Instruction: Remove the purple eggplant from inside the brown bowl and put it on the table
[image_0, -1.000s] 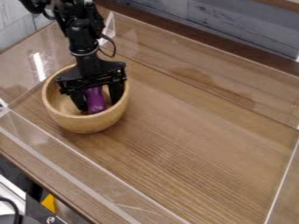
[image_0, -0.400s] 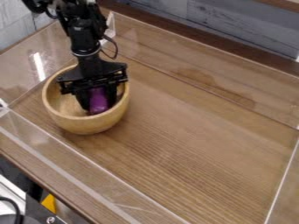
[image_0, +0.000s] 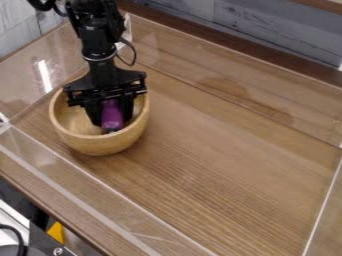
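Note:
The brown bowl (image_0: 83, 136) stands on the table (image_0: 227, 150) at the left. Inside it lies the purple eggplant (image_0: 112, 116), glossy and upright between the black fingers. My gripper (image_0: 108, 112) reaches straight down into the bowl from the black arm above, and its fingers are shut on the eggplant's sides. The eggplant's lower end is still within the bowl's rim. Its stem tip is hidden from view.
Clear acrylic walls (image_0: 160, 215) run around the table's edges, close to the bowl at the left and front. Bare wood-grain tabletop stretches to the right of the bowl. A black cable (image_0: 126, 50) hangs by the arm.
The fingers have closed inward onto the eggplant. The arm has barely shifted, and the bowl stays where it was.

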